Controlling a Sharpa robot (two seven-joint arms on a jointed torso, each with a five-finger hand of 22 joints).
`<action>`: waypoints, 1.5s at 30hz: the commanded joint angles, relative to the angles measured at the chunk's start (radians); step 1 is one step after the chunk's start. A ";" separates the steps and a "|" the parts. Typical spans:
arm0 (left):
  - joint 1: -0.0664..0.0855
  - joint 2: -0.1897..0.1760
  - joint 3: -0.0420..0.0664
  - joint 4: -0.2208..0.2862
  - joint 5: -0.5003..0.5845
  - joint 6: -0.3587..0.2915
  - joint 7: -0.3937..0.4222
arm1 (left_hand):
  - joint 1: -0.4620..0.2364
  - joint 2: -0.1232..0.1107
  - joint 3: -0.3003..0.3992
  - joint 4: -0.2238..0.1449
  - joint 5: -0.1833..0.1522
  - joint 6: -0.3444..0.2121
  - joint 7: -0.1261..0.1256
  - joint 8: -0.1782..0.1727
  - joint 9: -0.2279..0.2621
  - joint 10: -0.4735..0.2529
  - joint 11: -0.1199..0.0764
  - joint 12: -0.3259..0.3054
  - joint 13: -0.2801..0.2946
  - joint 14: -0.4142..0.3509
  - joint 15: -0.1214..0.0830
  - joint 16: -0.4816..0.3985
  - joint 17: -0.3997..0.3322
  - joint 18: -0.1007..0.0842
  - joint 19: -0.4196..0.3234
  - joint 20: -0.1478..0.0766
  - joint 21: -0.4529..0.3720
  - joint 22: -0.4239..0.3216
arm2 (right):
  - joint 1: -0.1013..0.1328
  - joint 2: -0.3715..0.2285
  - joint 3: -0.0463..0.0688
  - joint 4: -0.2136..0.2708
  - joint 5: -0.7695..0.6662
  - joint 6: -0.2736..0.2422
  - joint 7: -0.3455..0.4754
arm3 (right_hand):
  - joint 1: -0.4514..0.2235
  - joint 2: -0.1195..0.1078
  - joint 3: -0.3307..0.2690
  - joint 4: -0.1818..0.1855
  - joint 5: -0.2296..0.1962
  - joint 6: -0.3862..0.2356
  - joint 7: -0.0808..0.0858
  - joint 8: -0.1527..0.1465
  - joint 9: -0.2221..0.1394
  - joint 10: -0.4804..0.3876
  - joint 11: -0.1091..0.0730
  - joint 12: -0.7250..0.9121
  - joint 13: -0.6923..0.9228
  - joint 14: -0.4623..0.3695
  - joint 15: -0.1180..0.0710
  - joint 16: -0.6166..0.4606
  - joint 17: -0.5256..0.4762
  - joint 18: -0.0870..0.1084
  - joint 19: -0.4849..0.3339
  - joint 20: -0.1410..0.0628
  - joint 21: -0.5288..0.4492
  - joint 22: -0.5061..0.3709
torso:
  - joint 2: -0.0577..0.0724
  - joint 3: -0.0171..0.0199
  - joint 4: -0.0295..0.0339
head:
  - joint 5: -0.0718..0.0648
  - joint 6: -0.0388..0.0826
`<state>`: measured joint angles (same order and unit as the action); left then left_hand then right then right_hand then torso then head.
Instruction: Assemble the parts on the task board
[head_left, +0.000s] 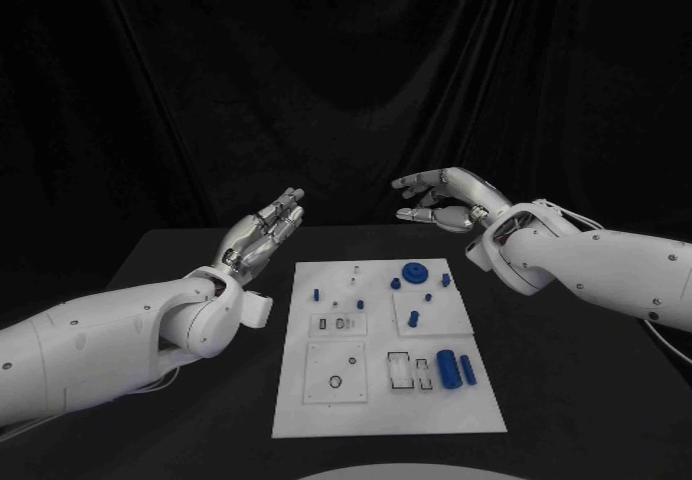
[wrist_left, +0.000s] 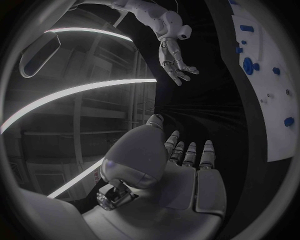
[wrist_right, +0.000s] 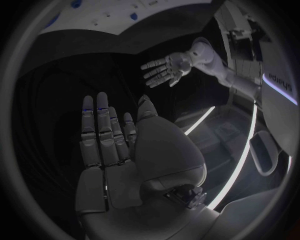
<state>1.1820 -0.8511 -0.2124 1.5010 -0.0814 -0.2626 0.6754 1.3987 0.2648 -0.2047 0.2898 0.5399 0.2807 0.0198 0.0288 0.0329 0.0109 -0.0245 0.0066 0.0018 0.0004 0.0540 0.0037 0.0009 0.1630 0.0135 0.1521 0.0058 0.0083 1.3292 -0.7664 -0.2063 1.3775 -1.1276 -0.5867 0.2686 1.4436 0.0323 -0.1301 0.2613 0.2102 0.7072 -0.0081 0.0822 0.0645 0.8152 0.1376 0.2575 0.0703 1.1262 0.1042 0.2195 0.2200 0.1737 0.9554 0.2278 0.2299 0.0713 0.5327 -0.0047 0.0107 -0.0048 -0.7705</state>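
Head view, task board: the task board is lying flat on the black bench, below and nearer the robot than both sets of fingers.
Parts: the blue parts are sitting scattered on the board, a round one lying closest beneath the right fingers; none is being held.
Risk: with both hands hanging high and well apart from the board, a long reach down is likely needed; a fast or off-line descent could be knocking the small loose pieces out of place or shifting the board.
Left hand: the left hand is hovering beyond the board's far left corner, fingers stretched straight, apart and empty.
Right hand: the right hand is hovering above the board's far edge, fingers spread loosely, gripping nothing.
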 joint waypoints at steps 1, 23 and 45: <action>0.007 -0.011 0.001 0.020 -0.055 0.007 0.149 | 0.009 -0.001 0.006 0.001 0.007 0.005 0.001 0.006 0.001 0.000 0.007 -0.003 0.001 0.000 0.007 -0.004 -0.001 0.007 0.001 0.011 0.007 0.001 | 0.006 0.007 0.001 -0.001 -0.492 0.012 -0.179 | -0.027 -0.044 0.070 0.018 -0.023 -0.033 -0.049 -0.017 -0.004 0.036 -0.033 -0.045 0.006 0.006 -0.030 -0.044 0.027 0.014 0.114 -0.024 -0.001 0.001 | 0.000 -0.0001 0.0004 | 0.002 -0.026; 0.041 -0.069 0.001 0.091 -0.100 0.059 0.119 | 0.063 -0.010 0.018 -0.002 0.037 0.030 0.017 0.007 0.003 0.008 0.022 -0.002 0.003 0.022 0.085 0.003 0.006 0.018 0.053 0.107 0.049 0.025 | 0.010 0.113 0.001 -0.097 -0.726 0.293 -0.245 | 0.019 -0.175 0.394 0.003 -0.034 0.253 0.001 -0.001 0.031 0.303 -0.114 -0.120 0.110 0.407 -0.181 1.160 1.080 -0.149 0.564 -0.198 1.275 1.387 | 0.044 -0.0013 0.0351 | -0.041 -0.102; 0.040 -0.071 0.000 0.074 -0.108 0.105 0.113 | 0.079 -0.010 0.029 -0.006 0.048 0.039 0.025 0.008 0.004 0.007 0.030 -0.002 0.003 0.026 0.089 0.004 0.007 0.018 0.063 0.120 0.058 0.029 | -0.026 0.143 0.001 -0.150 -0.728 0.416 -0.232 | -0.047 -0.180 0.349 -0.005 -0.073 0.196 -0.006 -0.017 0.025 0.147 -0.100 -0.193 0.076 0.396 -0.165 1.183 1.081 -0.141 0.537 -0.176 1.270 1.379 | 0.057 -0.0059 0.0419 | -0.048 -0.102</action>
<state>1.2203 -0.9242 -0.2131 1.5746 -0.1845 -0.1819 0.6769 1.4664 0.2563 -0.1799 0.2841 0.5829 0.3147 0.0464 0.0326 0.0352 0.0197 -0.0012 0.0066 0.0036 0.0255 0.1396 0.0037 0.0059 0.1628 0.0748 0.2667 0.0581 0.0359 1.3059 -0.6218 -0.2062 1.2299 -1.8433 -0.2128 0.0522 1.3981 -0.1536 0.2221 0.2579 0.1340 0.9071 -0.0138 0.0704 0.0909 0.9663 0.0377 0.0685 0.1473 1.4644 -0.0666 1.4053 1.3022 0.0387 1.4651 0.0451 1.5035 1.3079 0.5911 -0.0106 0.0544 -0.0528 -0.8726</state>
